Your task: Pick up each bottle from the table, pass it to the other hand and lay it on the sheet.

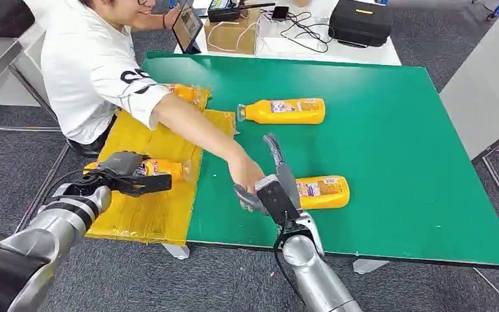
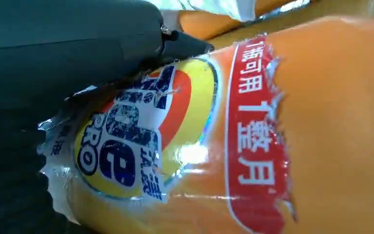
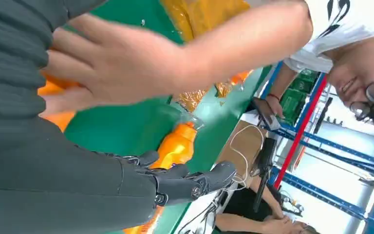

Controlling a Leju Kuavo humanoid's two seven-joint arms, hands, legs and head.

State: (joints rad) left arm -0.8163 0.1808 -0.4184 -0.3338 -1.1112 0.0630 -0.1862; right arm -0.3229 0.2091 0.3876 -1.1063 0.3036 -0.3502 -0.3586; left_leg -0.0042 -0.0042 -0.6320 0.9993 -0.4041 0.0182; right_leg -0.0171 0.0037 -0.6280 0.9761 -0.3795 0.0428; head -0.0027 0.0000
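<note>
- Head view: the left hand point(image 1: 130, 174) grips an orange bottle point(image 1: 162, 169) and holds it low over the yellow sheet point(image 1: 149, 214), which lies at the left edge of the green desk point(image 1: 396, 130).
- Another orange bottle in clear wrap point(image 1: 188, 94) lies at the sheet's far end. A person's hand point(image 1: 245, 174) reaches across the desk to the robot's right hand point(image 1: 274, 192).
- The right hand's fingers are spread and point away from the robot, and it holds nothing. It is held well above the near bottle on the desk point(image 1: 323, 192). A farther bottle point(image 1: 286, 111) lies well apart from it.
- Left wrist view: the held bottle's torn label point(image 2: 131, 141) and red band point(image 2: 258, 141) are close to the camera. Dark fingers point(image 2: 185, 44) press on the bottle, so the grip looks firm.
- Right wrist view: the person's hand point(image 3: 112, 63) is behind the robot's thumb, and the open fingers point(image 3: 190, 183) are uncovered. Beyond them the farther bottle point(image 3: 175, 148) lies on the green top.
- My judgement is that the step in hand is laying the held bottle down.
- To do it well, lower the bottle until its side rests on a bare part of the sheet, clear of the wrapped bottle. Only then loosen the fingers, so it does not roll.
- The right hand should wait until the person's arm is clear.
</note>
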